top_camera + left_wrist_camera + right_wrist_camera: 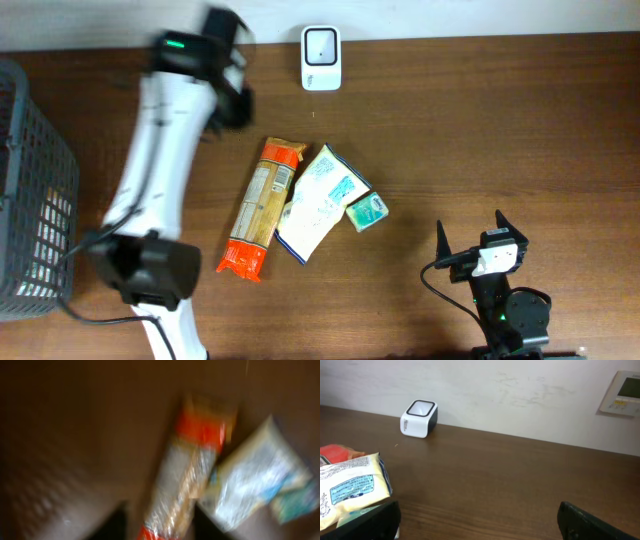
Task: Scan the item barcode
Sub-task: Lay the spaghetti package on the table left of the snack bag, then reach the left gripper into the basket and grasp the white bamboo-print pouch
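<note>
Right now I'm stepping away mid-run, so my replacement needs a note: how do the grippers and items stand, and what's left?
Left gripper: near the far edge, left of the scanner, blurred; open or shut unclear; no item in it.
Right gripper: open, empty, at the near side.
Items: pasta pack, white pouch and small teal packet lie side by side mid-table.
Done: no scan evident.
To do: pick an item, show its barcode to the scanner.

We are holding our left gripper, blurred, just left of the scanner. Our right gripper is gaping, well apart from it.
</note>
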You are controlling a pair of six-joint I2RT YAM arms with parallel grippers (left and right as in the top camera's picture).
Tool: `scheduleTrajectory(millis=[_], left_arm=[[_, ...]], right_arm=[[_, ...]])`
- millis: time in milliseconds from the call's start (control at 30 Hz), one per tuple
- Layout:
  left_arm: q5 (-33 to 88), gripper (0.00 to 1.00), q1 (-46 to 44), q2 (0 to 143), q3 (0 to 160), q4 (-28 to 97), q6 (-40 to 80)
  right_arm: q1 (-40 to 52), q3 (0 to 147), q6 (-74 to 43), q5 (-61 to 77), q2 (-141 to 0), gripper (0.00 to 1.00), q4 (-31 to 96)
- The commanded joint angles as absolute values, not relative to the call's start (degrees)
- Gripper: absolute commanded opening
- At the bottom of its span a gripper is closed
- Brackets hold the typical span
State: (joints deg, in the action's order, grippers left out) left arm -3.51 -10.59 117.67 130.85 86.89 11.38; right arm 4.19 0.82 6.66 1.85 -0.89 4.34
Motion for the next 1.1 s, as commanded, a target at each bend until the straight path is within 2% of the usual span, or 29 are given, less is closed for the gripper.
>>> scheduleTrajectory(millis=[0, 67, 167, 300, 467, 600, 767, 867, 967, 1067], left_arm=[[-3.8, 0.73, 0.3, 116.3, 149.6, 89.3, 12.3], [-3.8, 0.82, 8.9, 116.3, 158.8, 92.7, 14.0], [-3.7, 0.87, 21.1, 116.3, 162.2, 96.6, 19.1], [-2.3, 0.88, 35.7, 116.6, 156.6, 96.5, 22.5], [1.8, 0.9, 45.7, 116.6, 145.5, 92.9, 22.4], [6.0, 0.88, 50.5, 116.6, 131.5, 84.9, 16.5], [10.2, 0.88, 51.8, 116.7, 113.3, 70.7, -3.9], [10.3, 0.75, 51.8, 117.3, 105.2, 65.0, -14.4], [13.1, 0.75, 51.8, 117.3, 99.0, 61.1, -22.0], [13.1, 0.79, 51.8, 117.3, 94.9, 56.4, -24.3]], right_arm=[[4.4, 0.3, 6.8, 1.2, -0.5, 0.99, 4.3], [4.4, 0.3, 6.8, 1.2, -0.5, 0.99, 4.3], [4.4, 0.3, 6.8, 1.2, -0.5, 0.99, 4.3], [4.4, 0.3, 6.8, 1.2, -0.5, 0.99, 4.3], [4.4, 0.3, 6.8, 1.2, -0.5, 0.99, 4.3], [4.4, 0.3, 6.8, 1.2, -0.5, 0.99, 4.3], [4.4, 0.3, 6.8, 1.2, -0.5, 0.99, 4.3], [4.4, 0.3, 6.8, 1.2, -0.5, 0.99, 4.3], [4.4, 0.3, 6.8, 1.2, -0.5, 0.99, 4.3], [4.4, 0.3, 6.8, 1.2, -0.5, 0.99, 4.3]])
